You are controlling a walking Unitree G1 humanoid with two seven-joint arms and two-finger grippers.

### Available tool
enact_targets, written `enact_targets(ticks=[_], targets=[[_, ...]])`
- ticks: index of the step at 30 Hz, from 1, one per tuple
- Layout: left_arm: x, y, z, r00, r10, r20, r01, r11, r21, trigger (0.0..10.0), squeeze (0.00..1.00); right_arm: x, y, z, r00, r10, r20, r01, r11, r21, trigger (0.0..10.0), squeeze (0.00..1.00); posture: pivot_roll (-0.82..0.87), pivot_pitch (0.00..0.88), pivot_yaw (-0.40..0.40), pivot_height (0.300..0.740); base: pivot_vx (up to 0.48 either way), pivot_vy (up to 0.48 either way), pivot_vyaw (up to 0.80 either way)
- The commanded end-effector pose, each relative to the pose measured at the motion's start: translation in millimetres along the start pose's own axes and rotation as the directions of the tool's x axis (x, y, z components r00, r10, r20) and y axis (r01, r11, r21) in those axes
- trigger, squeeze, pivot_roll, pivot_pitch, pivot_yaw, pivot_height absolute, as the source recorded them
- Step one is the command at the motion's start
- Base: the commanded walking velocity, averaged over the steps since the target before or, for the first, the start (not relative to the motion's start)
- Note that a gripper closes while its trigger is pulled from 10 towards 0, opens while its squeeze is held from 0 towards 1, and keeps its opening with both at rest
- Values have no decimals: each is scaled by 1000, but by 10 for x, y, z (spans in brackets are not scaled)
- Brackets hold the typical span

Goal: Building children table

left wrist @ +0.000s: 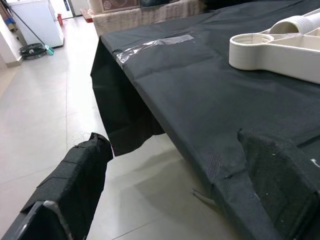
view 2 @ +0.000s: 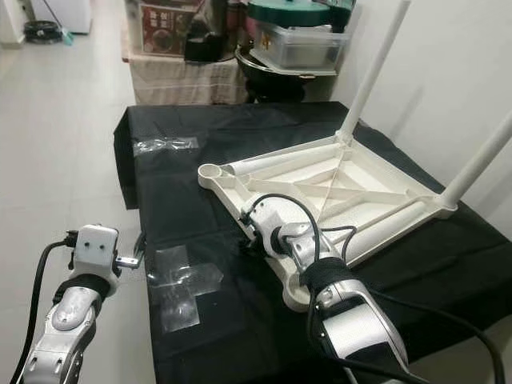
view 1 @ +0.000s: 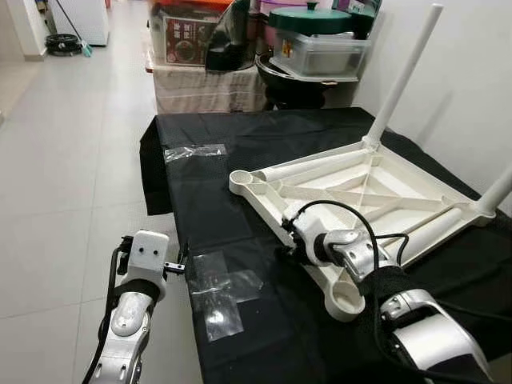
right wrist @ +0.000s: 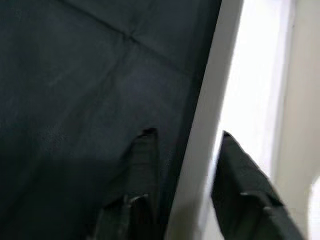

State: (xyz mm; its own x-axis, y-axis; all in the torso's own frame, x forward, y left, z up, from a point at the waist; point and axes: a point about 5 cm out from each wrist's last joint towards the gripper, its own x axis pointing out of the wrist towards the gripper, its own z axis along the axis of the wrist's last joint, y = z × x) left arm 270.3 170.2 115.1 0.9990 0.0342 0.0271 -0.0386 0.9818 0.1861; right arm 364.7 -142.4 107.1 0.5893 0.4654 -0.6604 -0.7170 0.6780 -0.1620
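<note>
A white children's table frame (view 1: 272, 210) lies upside down on a black cloth (view 1: 216, 200). Two white legs stand upright in its far sockets (view 1: 404, 76) (view 1: 498, 190). Two more legs lie loose inside the frame (view 1: 312, 166) (view 1: 436, 226). The near corner socket (view 1: 346, 298) and the left corner socket (left wrist: 250, 42) are empty. My right gripper (right wrist: 187, 150) is at the frame's near-left edge, its fingers (right wrist: 235, 170) open on either side of the white rim. My left gripper (left wrist: 175, 185) hangs open beside the cloth's left edge, over the floor, with nothing in it.
Clear tape patches (view 1: 220, 292) (view 1: 196, 150) stick to the cloth. Boxes and a lidded pot (view 1: 320, 40) are stacked behind the work surface, and a white wall runs along the right. Tiled floor (view 1: 64, 160) lies to the left.
</note>
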Motion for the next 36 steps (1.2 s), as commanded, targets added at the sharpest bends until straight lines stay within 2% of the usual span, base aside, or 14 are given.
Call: enact_targets(ticks=[1,8,14,16,18,20,21,22,23,24,26,27,29,36], targets=[[-5,-28,-32,1000,-11,-11,11,1000,10,10000,0,73,135,-238,994,70,-87,-72,997,-24,0,0,85,0,-134,740,0,0,0],[2,-46,-28,1000,-21,-11,21,1000,10,10000,0,52,204,-226,985,162,-54,-168,977,-132,0,0,89,0,-130,740,0,0,0],[2,-39,-29,1000,-23,-12,23,1000,13,10000,0,-67,271,-93,951,306,53,-277,914,-298,0,0,88,0,-130,740,0,0,0],[0,-46,-29,1000,-26,-13,27,1000,13,10000,0,-186,336,-32,901,423,93,-339,824,-454,0,0,91,0,-127,740,0,0,0],[0,-46,-29,1000,-26,-13,27,1000,13,10000,0,-186,336,-32,901,423,93,-339,824,-454,0,0,91,0,-127,740,0,0,0],[3,-47,-28,999,-32,-13,32,999,15,10000,0,-303,351,-56,875,483,28,-348,669,-657,0,0,88,0,-121,740,0,0,0],[3,-47,-28,999,-32,-13,32,999,15,10000,0,-303,351,-56,875,483,28,-348,669,-657,0,0,88,0,-121,740,0,0,0],[6,-46,-27,999,-33,-13,33,999,16,10000,0,-335,341,-78,873,487,-10,-347,607,-715,0,0,88,0,-121,740,0,0,0],[11,-44,-23,999,-34,-12,34,999,17,10000,0,-368,303,-107,876,480,-51,-348,554,-757,0,0,90,0,-121,740,0,0,0],[11,-44,-23,999,-34,-12,34,999,17,10000,0,-368,303,-107,876,480,-51,-348,554,-757,0,0,90,0,-121,740,0,0,0],[17,-46,-18,999,-36,-11,36,999,18,10000,0,-426,128,-212,906,387,-171,-349,455,-819,0,0,91,0,-121,740,0,0,0],[17,-46,-18,999,-36,-11,36,999,18,10000,0,-426,128,-212,906,387,-171,-349,455,-819,0,0,91,0,-121,740,0,0,0],[14,-47,-19,999,-38,-12,38,999,19,10000,0,-497,-63,-257,932,267,-243,-337,398,-853,0,0,90,0,-121,740,0,0,0],[-1,-53,-23,999,-41,-16,42,999,19,10000,0,-659,-469,-197,968,41,-249,-236,493,-837,0,0,96,0,-119,740,0,0,0]])
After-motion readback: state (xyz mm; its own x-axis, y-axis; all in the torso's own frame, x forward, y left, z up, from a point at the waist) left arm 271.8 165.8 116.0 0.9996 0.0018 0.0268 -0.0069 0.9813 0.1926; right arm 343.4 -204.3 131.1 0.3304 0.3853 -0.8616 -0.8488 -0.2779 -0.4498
